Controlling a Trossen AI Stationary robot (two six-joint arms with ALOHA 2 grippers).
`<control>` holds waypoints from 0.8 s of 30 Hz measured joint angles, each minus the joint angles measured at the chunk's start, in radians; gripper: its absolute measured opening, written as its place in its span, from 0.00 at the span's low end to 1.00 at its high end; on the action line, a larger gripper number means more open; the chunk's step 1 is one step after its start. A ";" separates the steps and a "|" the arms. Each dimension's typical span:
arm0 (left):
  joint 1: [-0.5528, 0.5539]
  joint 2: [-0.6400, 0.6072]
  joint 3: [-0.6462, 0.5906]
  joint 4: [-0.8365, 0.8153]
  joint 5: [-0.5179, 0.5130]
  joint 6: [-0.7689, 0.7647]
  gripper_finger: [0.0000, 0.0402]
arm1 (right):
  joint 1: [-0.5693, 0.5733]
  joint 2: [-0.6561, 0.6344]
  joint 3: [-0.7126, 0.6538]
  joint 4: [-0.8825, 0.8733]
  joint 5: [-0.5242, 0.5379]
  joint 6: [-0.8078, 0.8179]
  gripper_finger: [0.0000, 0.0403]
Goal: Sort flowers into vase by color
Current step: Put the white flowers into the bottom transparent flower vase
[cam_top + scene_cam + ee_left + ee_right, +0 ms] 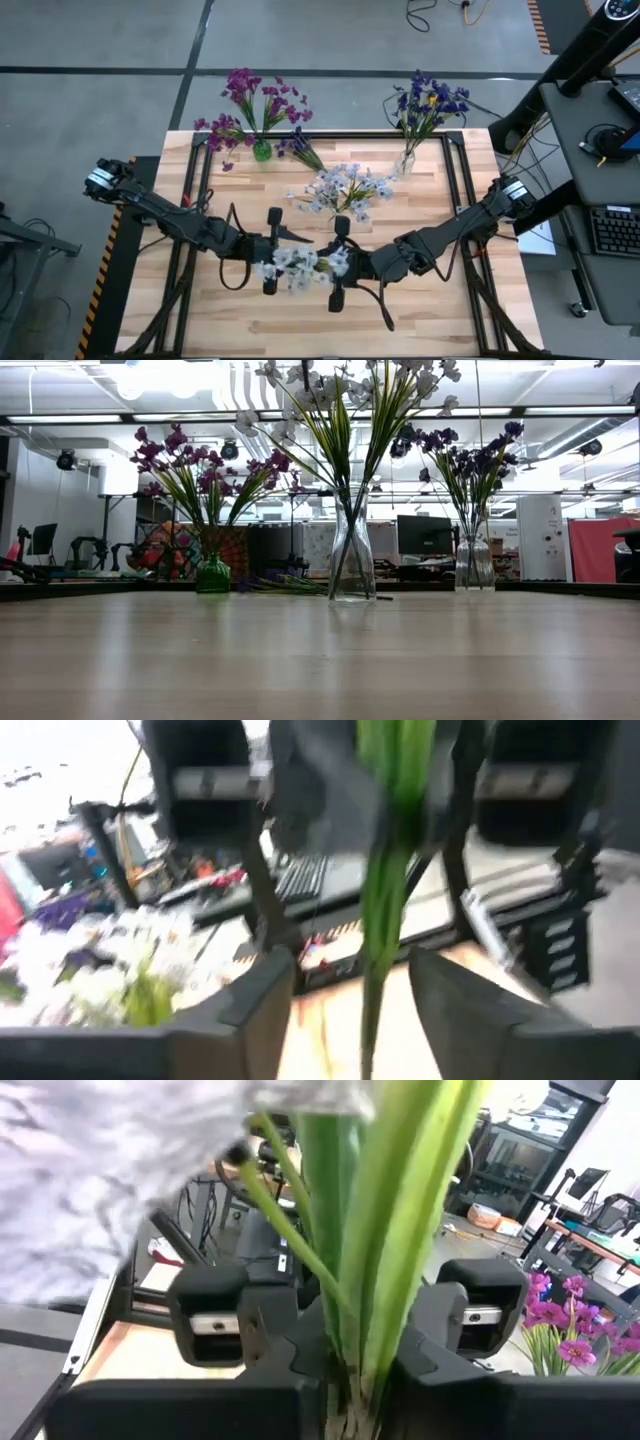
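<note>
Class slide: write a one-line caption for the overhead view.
Both claws, left claw and right claw, meet at a white spray mid-table.

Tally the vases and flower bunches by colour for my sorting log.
Vases: 3 (green, clear middle, clear right)
Purple bunches: 2
Blue bunch: 1
White bunches: 2 (in vase, held)
Total: 8

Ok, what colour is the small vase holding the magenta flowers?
Green: the small vase is green glass, clearest in the low view, with the magenta flowers fanning out above it.
</note>
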 joint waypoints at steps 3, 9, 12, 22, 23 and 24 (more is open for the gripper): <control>0.000 -0.032 0.000 -0.102 -0.040 -0.002 0.54 | 0.000 -0.005 0.000 -0.007 0.000 -0.001 0.07; -0.001 -0.150 0.000 -0.335 -0.061 -0.113 0.62 | 0.000 -0.059 0.001 -0.081 0.067 0.026 0.06; 0.000 -0.213 -0.001 -0.450 -0.081 -0.196 0.62 | -0.005 -0.081 0.002 -0.109 0.154 0.014 0.06; -0.006 -0.293 -0.002 -0.586 -0.095 -0.343 0.62 | -0.066 -0.101 -0.031 -0.129 0.086 -0.051 0.06; -0.007 -0.293 -0.002 -0.590 -0.095 -0.343 0.62 | -0.072 -0.105 -0.040 -0.129 0.066 -0.045 0.06; -0.008 -0.293 -0.002 -0.592 -0.095 -0.343 0.62 | -0.075 -0.115 -0.055 -0.126 0.051 -0.043 0.06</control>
